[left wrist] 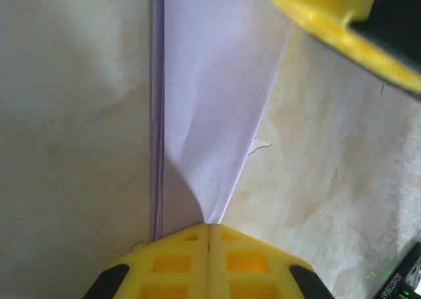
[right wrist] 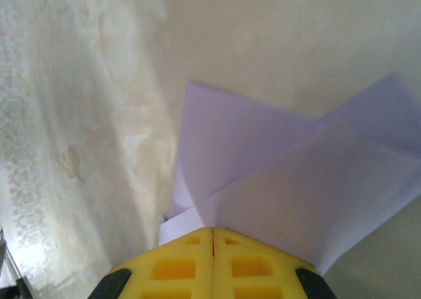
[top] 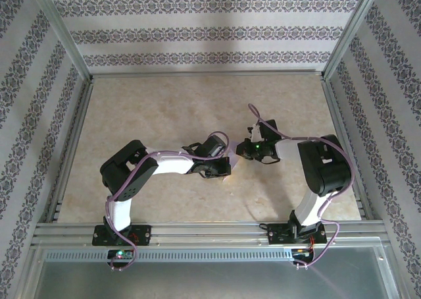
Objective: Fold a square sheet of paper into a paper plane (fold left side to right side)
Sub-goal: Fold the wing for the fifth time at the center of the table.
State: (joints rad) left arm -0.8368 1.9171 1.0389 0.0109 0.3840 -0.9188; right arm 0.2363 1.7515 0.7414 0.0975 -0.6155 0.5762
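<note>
Both arms meet mid-table (top: 164, 108), with the paper (top: 227, 170) between the two grippers, just in front of the left wrist. In the left wrist view the left gripper (left wrist: 209, 230) is clenched, its yellow fingers (left wrist: 171, 263) pressed together with the lavender paper (left wrist: 210, 114) pinched at the tips. The paper is folded into a long narrow strip, stacked layers showing along its left edge. A yellow finger of the other arm pokes in at the top right. The right gripper (right wrist: 212, 232) is clamped shut too, gripping the paper (right wrist: 263, 180) at a creased corner, and overlapping flaps spread out ahead of it over the beige table (right wrist: 85, 114).
</note>
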